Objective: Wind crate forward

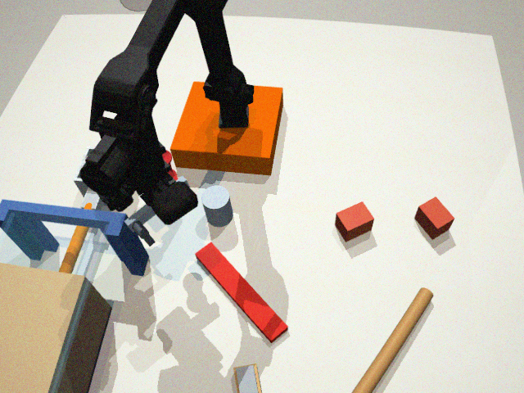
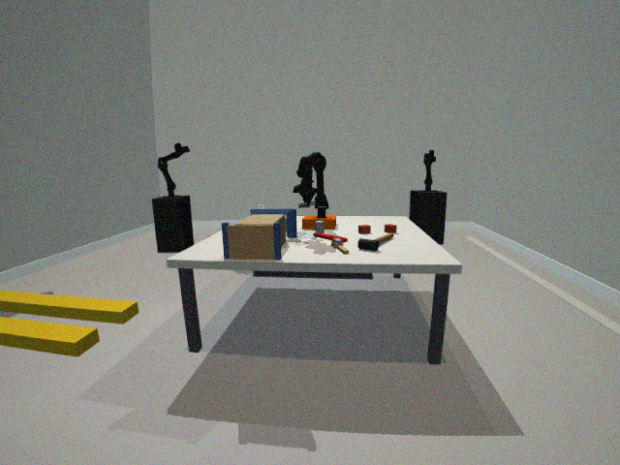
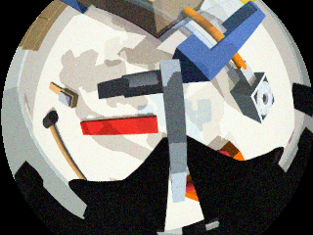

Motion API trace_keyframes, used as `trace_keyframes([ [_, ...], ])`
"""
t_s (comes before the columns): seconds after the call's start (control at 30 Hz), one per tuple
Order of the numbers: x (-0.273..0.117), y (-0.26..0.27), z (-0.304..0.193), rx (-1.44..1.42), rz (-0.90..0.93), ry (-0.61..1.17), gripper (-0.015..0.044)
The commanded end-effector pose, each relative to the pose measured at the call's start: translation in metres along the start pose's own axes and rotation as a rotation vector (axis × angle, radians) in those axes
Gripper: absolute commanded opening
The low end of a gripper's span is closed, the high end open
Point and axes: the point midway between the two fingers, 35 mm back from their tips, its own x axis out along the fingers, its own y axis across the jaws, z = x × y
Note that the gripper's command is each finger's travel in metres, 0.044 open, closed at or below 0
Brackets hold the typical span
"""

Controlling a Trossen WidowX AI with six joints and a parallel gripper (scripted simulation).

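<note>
My gripper (image 3: 174, 140) is shut on the winch handle (image 1: 142, 231) (image 3: 174, 108). The grey crank bar lies across the fingers, its dark shaft points away at the far end, and its red knob (image 1: 167, 157) is partly hidden by the arm. The handle is in the air near the right leg of the blue frame (image 1: 55, 213) (image 3: 245, 28), clear of the winch. The winch (image 3: 249, 99) shows its round holed top in the wrist view; the arm mostly hides it in the top view. An orange strap (image 1: 76, 247) (image 3: 205, 20) runs under the frame to the tan crate (image 1: 38, 313) (image 2: 253, 240), which looks flat.
A grey cylinder (image 1: 216, 197) stands right of the gripper. A red bar (image 1: 241, 291) (image 3: 119, 125) lies in front of it. Two red blocks (image 1: 354, 220) (image 1: 435, 216) are farther right. A hammer (image 1: 393, 342) (image 2: 369, 244) and a small wooden-edged tool (image 1: 248, 378) lie toward the front.
</note>
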Motion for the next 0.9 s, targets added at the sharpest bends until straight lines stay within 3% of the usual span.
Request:
trace_keyframes([
  [0.0, -0.003, -0.011, 0.006, -0.106, 0.0, -0.017, 0.0],
  [0.17, -0.003, -0.025, 0.012, -0.235, -0.005, -0.019, 0.0],
  [0.37, -0.013, -0.037, 0.033, -0.155, 0.043, -0.085, 0.0],
  [0.87, -0.009, -0.078, 0.039, -0.518, -0.002, -0.062, 0.0],
])
